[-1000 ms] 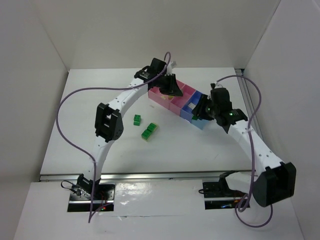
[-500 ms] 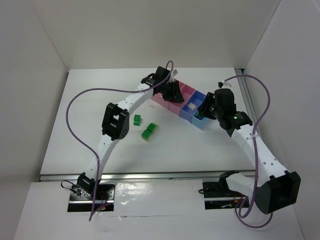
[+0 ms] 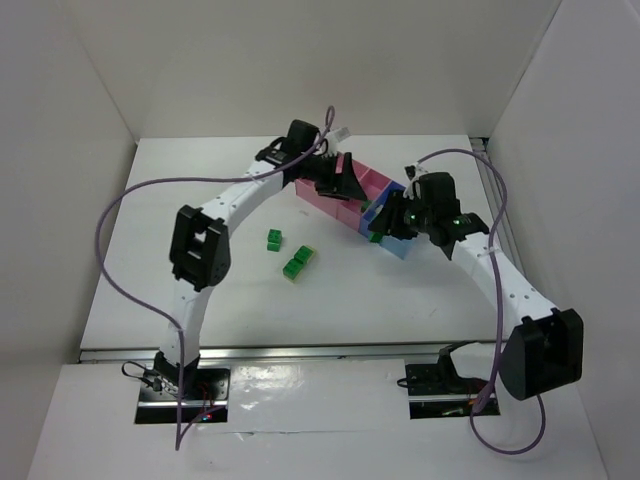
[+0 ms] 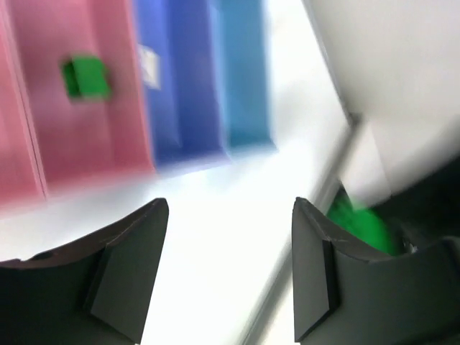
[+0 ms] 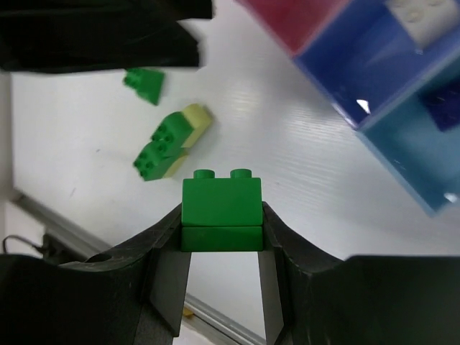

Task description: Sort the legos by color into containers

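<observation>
My right gripper (image 5: 221, 219) is shut on a bright green brick (image 5: 221, 203) and holds it above the table beside the trays' near edge; it also shows in the top view (image 3: 383, 230). My left gripper (image 4: 230, 212) is open and empty, hovering over the tray row (image 3: 340, 188). In the left wrist view a pink tray (image 4: 108, 136) holds one green brick (image 4: 85, 77), and a blue tray (image 4: 180, 108) holds a pale brick (image 4: 149, 65). In the right wrist view the blue tray (image 5: 359, 72) holds the white brick (image 5: 424, 18), and the light blue tray (image 5: 410, 165) holds a dark purple piece (image 5: 445, 104).
Loose on the table left of the trays lie a single green brick (image 3: 273, 238) and a cluster of green and yellow-green bricks (image 3: 298, 262), which also shows in the right wrist view (image 5: 172, 142). White walls enclose the table. A purple cable loops off each arm.
My right gripper has moved a little left along the trays' near edge with the green brick in it. The left arm has swung and its gripper has shifted slightly over the pink trays.
</observation>
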Tool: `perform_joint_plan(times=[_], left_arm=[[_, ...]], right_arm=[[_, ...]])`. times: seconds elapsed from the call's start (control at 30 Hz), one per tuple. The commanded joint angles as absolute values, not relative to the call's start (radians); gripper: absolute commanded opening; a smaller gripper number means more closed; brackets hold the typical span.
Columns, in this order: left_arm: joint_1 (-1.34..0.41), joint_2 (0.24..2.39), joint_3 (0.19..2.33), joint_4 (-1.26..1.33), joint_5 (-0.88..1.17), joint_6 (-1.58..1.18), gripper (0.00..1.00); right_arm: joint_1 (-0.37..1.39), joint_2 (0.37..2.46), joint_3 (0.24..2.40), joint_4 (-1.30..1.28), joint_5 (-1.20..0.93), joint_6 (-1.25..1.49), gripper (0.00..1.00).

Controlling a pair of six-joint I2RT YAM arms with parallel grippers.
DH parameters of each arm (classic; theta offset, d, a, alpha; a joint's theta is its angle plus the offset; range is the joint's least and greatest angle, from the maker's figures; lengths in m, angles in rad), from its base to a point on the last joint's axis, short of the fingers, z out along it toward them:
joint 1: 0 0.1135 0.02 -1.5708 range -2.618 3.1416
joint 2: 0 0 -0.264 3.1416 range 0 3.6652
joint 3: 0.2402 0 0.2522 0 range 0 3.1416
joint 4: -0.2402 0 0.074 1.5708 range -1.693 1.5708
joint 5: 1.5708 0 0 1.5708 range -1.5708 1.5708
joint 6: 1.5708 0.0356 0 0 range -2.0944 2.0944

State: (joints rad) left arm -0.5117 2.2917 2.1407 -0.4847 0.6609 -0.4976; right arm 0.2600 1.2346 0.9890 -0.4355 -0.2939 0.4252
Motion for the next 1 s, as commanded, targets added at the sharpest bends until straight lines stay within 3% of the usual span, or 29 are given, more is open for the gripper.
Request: perform_joint_plan(times=[0.0, 0.1, 0.23, 0.4, 0.67, 0.97], left_arm=[[-0.427, 2.07, 1.891, -0.294, 1.041, -0.454, 0.72], [-0.417, 1.996, 1.685, -0.073, 1.229, -0.5, 0.78], [-0.426, 1.983, 1.597, 0.058, 1.364, -0.583, 0.78], [-0.457, 2.023, 1.709, -0.19, 1.393, -0.39, 0.78], [-0.457, 2.046, 1.729, -0.206, 1.425, -0.364, 0.74], [-0.477, 2.055, 1.738, -0.206, 1.425, -0.364, 0.59]], right_arm=[[0.242, 1.276, 1.038, -0.328, -0.602, 0.35, 0.09], [0.232, 1.342, 1.081, -0.339, -0.711, 0.286, 0.09], [0.232, 1.378, 1.107, -0.348, -0.9, 0.253, 0.09], [0.232, 1.416, 1.118, -0.339, -1.026, 0.233, 0.09], [0.232, 1.459, 1.155, -0.413, -1.101, 0.169, 0.09], [0.232, 1.459, 1.164, -0.413, -1.101, 0.178, 0.09]])
